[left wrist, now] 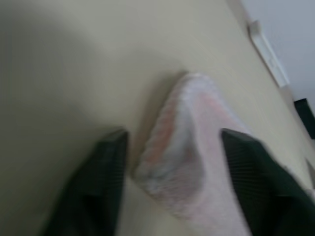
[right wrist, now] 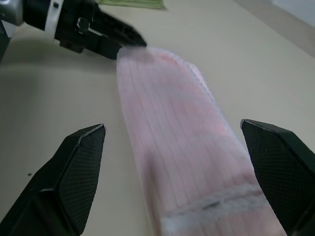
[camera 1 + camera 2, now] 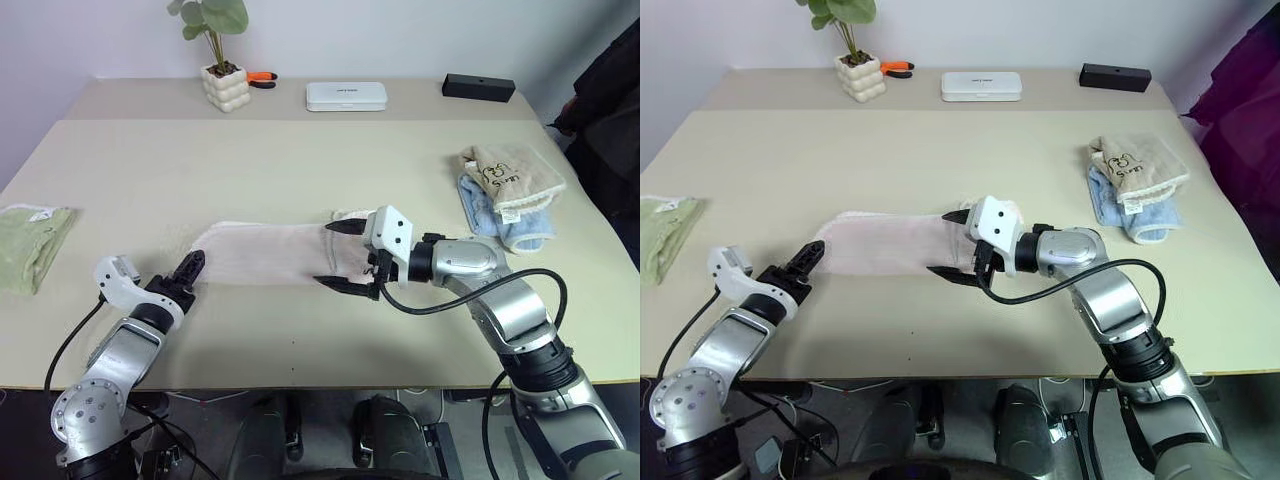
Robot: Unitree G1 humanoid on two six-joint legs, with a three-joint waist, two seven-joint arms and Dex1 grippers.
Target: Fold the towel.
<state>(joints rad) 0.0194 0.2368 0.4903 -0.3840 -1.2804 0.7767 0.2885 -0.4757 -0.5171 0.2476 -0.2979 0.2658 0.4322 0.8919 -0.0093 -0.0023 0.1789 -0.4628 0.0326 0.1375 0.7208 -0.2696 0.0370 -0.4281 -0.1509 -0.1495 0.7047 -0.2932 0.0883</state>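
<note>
Head camera views look down on a beige table where the pale pink towel lies around the middle as a long narrow band, already folded lengthwise, running from the robot's left to its right. At the band's left end, the left gripper sits low, its 2 black fingers spread with the rounded towel end between them in the left wrist view, not clamped on it. At the other end, the right gripper hovers with its 2 fingers spread wide, 1 above and 1 below the band's width, gripping nothing. A green towel lies far to the left, and beige and blue towels lie stacked to the right. The pink cloth looks soft, fluffy, light and limp, so it will likely sag and bunch if lifted by 1 point. A sensible hold seems to be a pinch through both layers at an end, near the white edging, keeping the layers together.
</note>
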